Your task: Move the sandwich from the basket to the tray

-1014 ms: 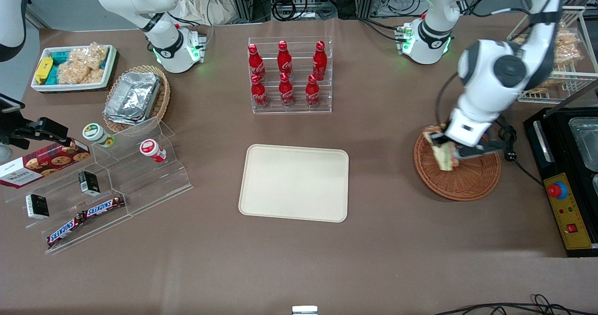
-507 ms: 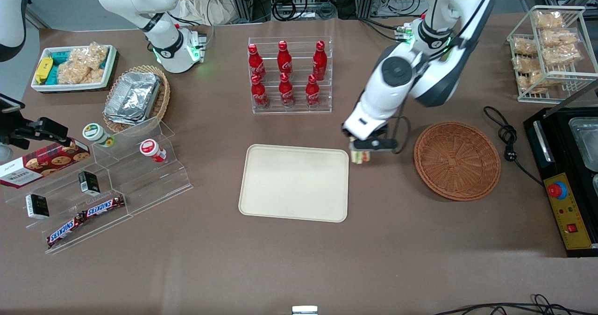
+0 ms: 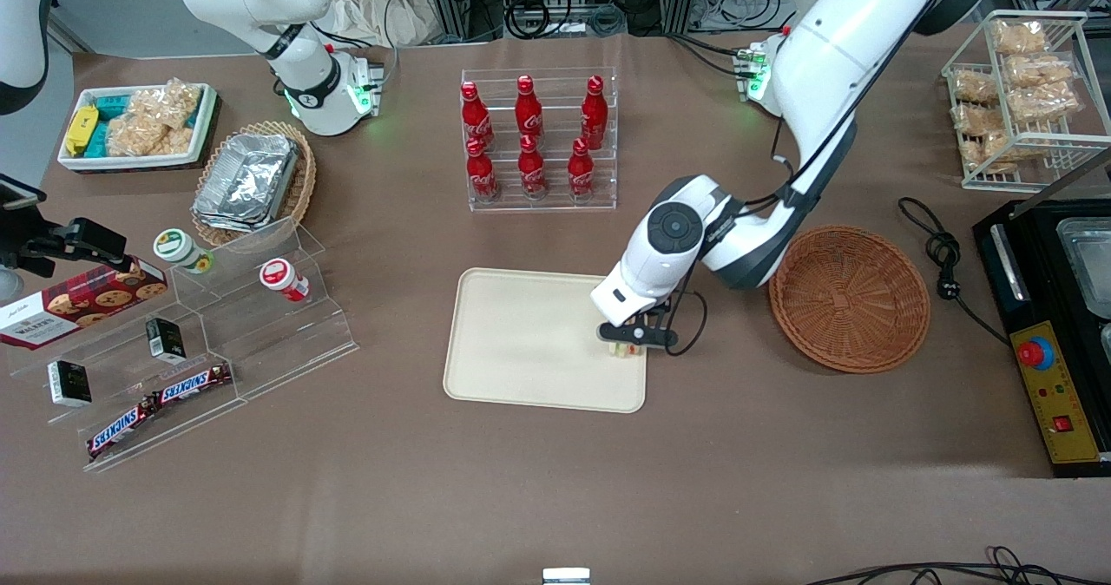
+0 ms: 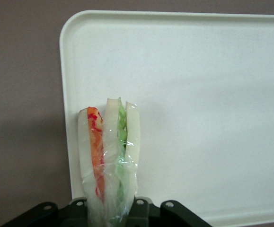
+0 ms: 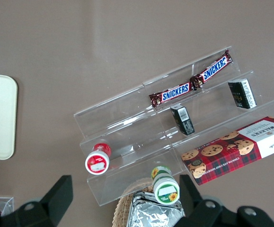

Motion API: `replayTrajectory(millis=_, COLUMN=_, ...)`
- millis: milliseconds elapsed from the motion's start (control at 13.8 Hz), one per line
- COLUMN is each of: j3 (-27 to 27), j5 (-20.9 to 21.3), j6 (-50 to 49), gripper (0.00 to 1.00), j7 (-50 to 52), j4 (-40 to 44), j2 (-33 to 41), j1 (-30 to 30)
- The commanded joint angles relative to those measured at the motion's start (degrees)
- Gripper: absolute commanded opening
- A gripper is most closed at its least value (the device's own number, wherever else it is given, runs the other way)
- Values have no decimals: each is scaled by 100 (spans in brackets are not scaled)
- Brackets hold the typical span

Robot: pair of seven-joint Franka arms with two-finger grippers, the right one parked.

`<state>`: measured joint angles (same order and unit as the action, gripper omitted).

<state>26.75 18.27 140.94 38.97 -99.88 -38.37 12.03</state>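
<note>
My left gripper (image 3: 629, 339) is shut on the clear-wrapped sandwich (image 3: 627, 349) and holds it low over the cream tray (image 3: 538, 342), near the tray edge closest to the basket. In the left wrist view the sandwich (image 4: 109, 156) shows pale bread with orange-red and green filling, pinched at its base in the gripper (image 4: 110, 215), with the tray (image 4: 198, 94) under it. I cannot tell whether it touches the tray. The reddish-brown wicker basket (image 3: 849, 297) sits on the table toward the working arm's end, holding nothing.
A clear rack of red cola bottles (image 3: 538, 138) stands farther from the front camera than the tray. An acrylic stepped shelf (image 3: 200, 333) with snack bars and jars is toward the parked arm's end. A wire rack of bagged snacks (image 3: 1024, 90) and a black machine (image 3: 1059, 325) flank the basket.
My gripper lifted the sandwich out of the basket, carried it sideways across the table and came down over the tray's edge. The basket is left without it.
</note>
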Motion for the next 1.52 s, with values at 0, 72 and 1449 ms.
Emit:
replayTrajectory(millis=0, j3=-64, j5=334, j6=13, gripper=54, j7=23, j4=171, j2=-109, j1=89)
replayTrajectory(millis=72, j3=-64, j5=352, j6=13, gripper=68, j7=41, j4=188, j2=-136, j1=89)
replayTrajectory(millis=1449, j3=-947, j5=-1896, j6=-4080, gripper=99, j7=-1468, j4=688, j2=3115, j1=-1310)
